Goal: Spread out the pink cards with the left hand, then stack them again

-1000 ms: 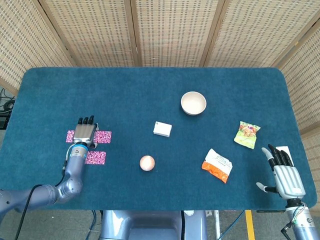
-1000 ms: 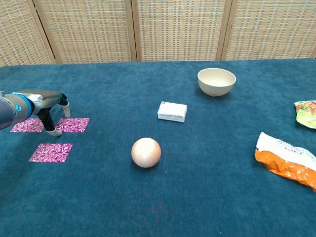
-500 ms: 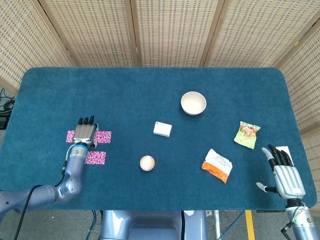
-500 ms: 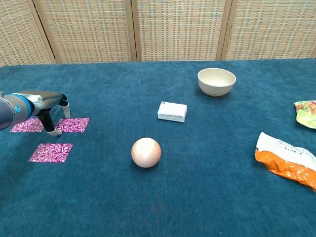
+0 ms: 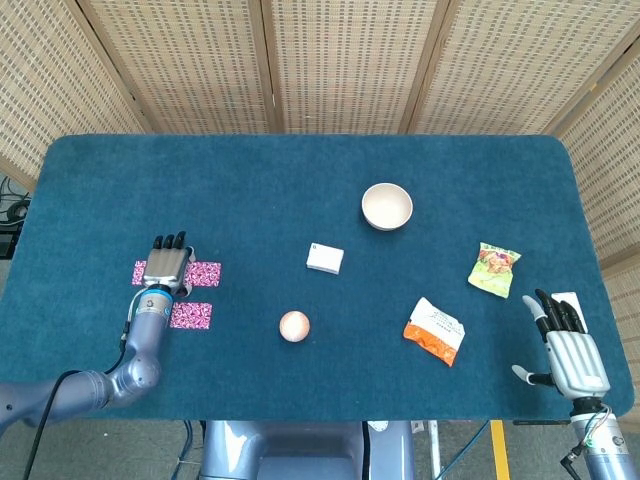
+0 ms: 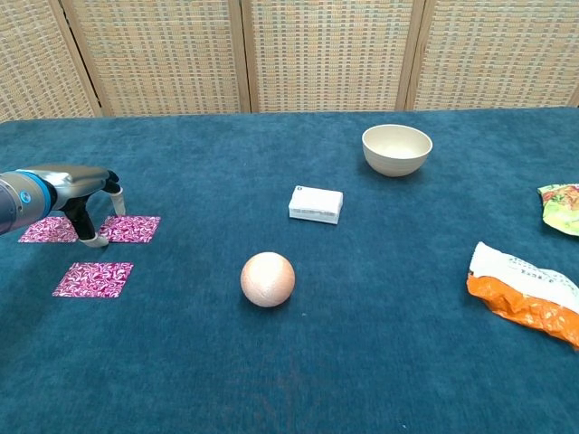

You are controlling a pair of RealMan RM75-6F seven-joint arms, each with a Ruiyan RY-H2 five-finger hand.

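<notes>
Three pink patterned cards lie flat on the blue table at the left. One card (image 6: 129,229) is to the right of my left hand (image 6: 65,183), one card (image 6: 50,230) is to its left, and a third card (image 6: 93,278) lies nearer the front edge. In the head view the same cards show as the right card (image 5: 205,273), the left card (image 5: 139,272) and the front card (image 5: 190,316). My left hand (image 5: 166,264) reaches down between the two rear cards, fingertips (image 6: 90,239) on the table at the right card's edge, holding nothing. My right hand (image 5: 572,352) rests with fingers spread at the table's front right corner.
A cream bowl (image 5: 387,206) stands at the back centre-right. A small white box (image 5: 325,259) and a peach ball (image 5: 294,326) sit mid-table. An orange snack packet (image 5: 435,331) and a green packet (image 5: 495,268) lie on the right.
My left hand has shifted slightly to the left, and the right rear card has slid a little left with it. The right hand has not moved.
</notes>
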